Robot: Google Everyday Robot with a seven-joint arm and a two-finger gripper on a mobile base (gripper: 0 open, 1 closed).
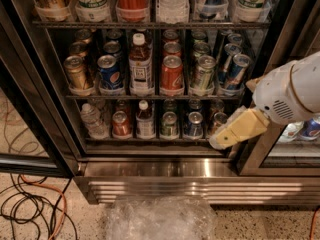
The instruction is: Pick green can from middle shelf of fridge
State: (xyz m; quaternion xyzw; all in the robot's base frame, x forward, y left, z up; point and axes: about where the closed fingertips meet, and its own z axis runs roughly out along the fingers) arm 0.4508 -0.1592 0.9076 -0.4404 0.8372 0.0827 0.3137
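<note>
The green can [204, 73] stands upright at the front of the middle shelf [150, 97], in a whitish tray between a red can [171, 74] and blue cans [235, 70]. More cans queue behind it. The fridge [200, 170] stands open before me, with a shiny louvred steel base. My gripper [221, 138], cream-coloured on a white arm [292, 91], hangs at the lower right. It is in front of the fridge's right frame, level with the bottom shelf, and below and to the right of the green can. It holds nothing that I can see.
A blue Pepsi can [109, 72], a gold can [76, 73] and a bottle [141, 66] share the middle shelf. Cans stand on the rack above. Small cans and bottles [145, 121] stand below. Crumpled clear plastic [160, 216] and cables [30, 209] lie on the floor.
</note>
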